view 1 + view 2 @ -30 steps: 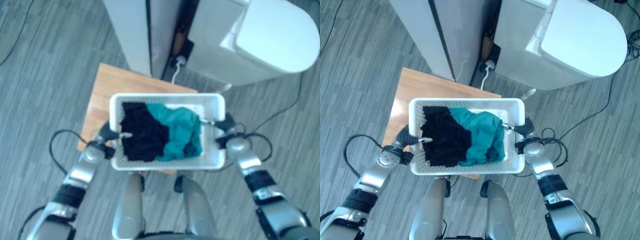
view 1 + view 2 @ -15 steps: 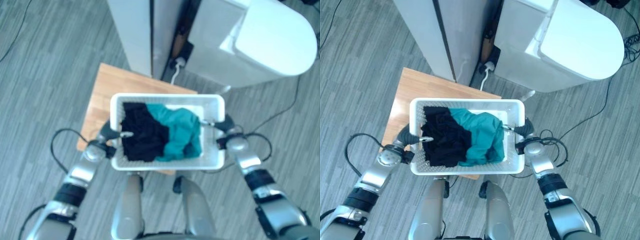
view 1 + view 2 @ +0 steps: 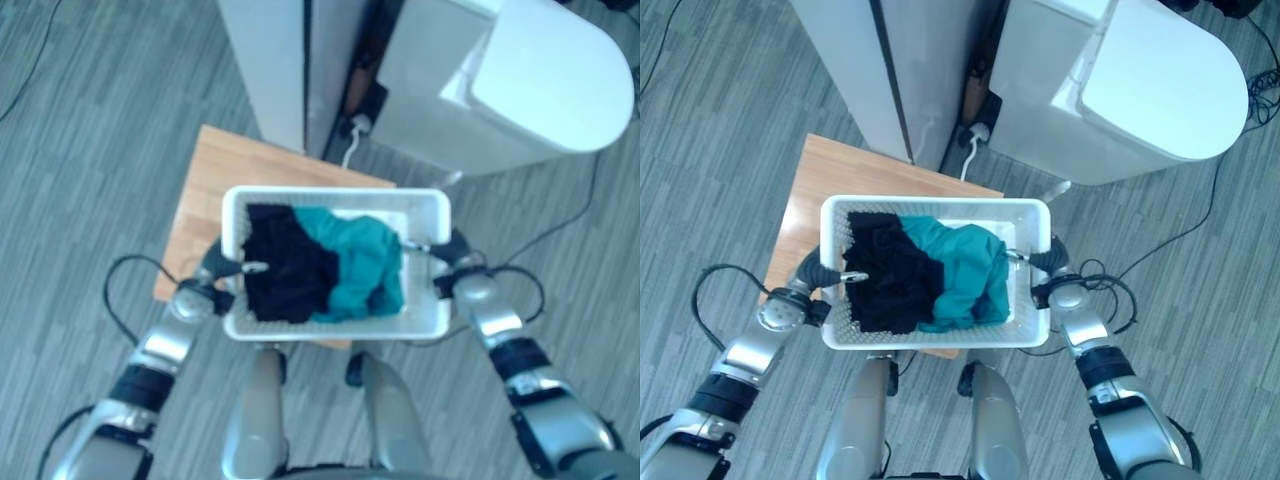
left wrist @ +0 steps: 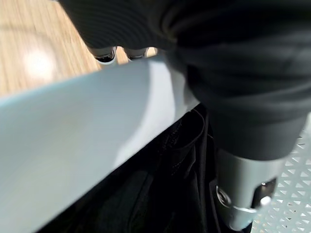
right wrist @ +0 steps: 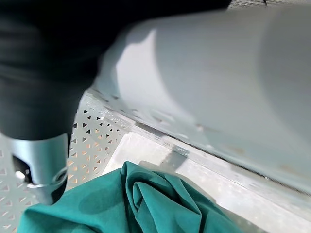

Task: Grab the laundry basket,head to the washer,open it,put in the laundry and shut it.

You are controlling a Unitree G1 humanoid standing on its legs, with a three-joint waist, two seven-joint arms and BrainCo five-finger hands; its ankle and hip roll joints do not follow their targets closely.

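While both arms reach in from opposite sides, the left hand (image 3: 818, 272) hooks over the white laundry basket (image 3: 936, 338), thumb inside the rim against the black garment (image 3: 886, 277) and fingers curled under the edge outside. Between the hands the basket sits over a wooden stool (image 3: 820, 177), with a teal garment (image 3: 965, 270) heaped toward the right hand (image 3: 1050, 262), which straddles the opposite rim likewise. Gripping both short ends will probably keep the load level for carrying. Beyond the right hand stands the washer (image 3: 1130, 85), lid closed.
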